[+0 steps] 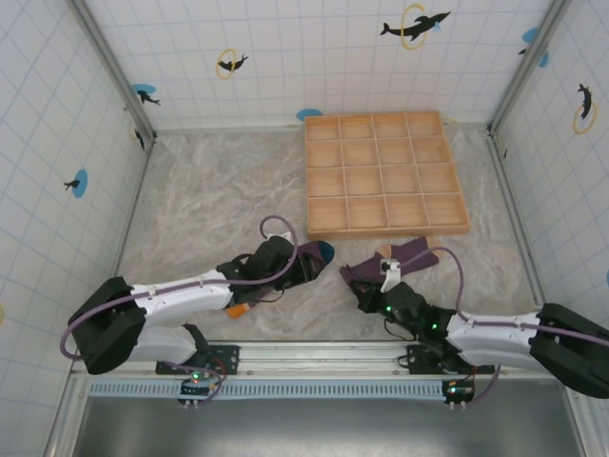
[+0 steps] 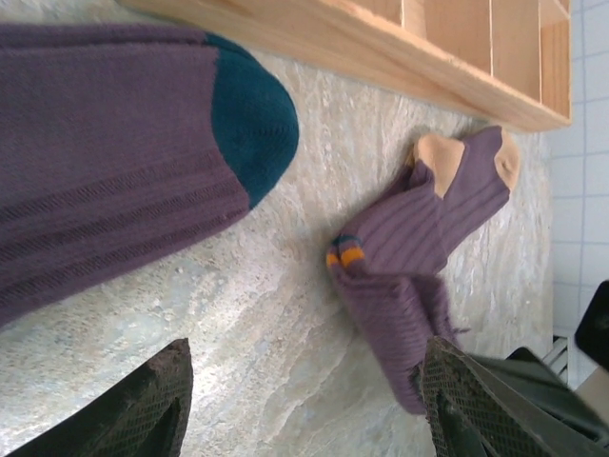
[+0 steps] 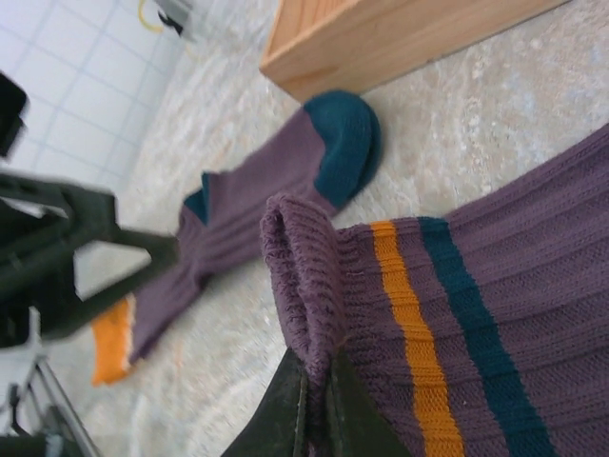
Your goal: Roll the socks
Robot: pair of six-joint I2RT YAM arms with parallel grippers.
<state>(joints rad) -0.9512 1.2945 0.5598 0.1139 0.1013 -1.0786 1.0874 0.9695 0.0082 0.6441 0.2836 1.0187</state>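
Two purple socks lie in front of the wooden tray. The sock with the teal toe [image 1: 319, 252] [image 2: 114, 143] [image 3: 285, 171] lies flat under my left arm. My left gripper [image 1: 303, 269] [image 2: 304, 409] is open over bare table, with that sock just beyond its fingertips [image 2: 152, 405]. The second sock [image 1: 404, 255] [image 2: 419, 238] [image 3: 495, 314] has orange and teal stripes and an orange heel and toe. My right gripper [image 1: 362, 283] [image 3: 319, 390] is shut on its purple cuff, which stands up folded between the pads.
The wooden tray [image 1: 385, 228] [image 2: 381, 52] [image 3: 381, 38] of square compartments sits right behind both socks. Tiled walls close in the marbled table on three sides. A metal rail runs along the near edge by the arm bases.
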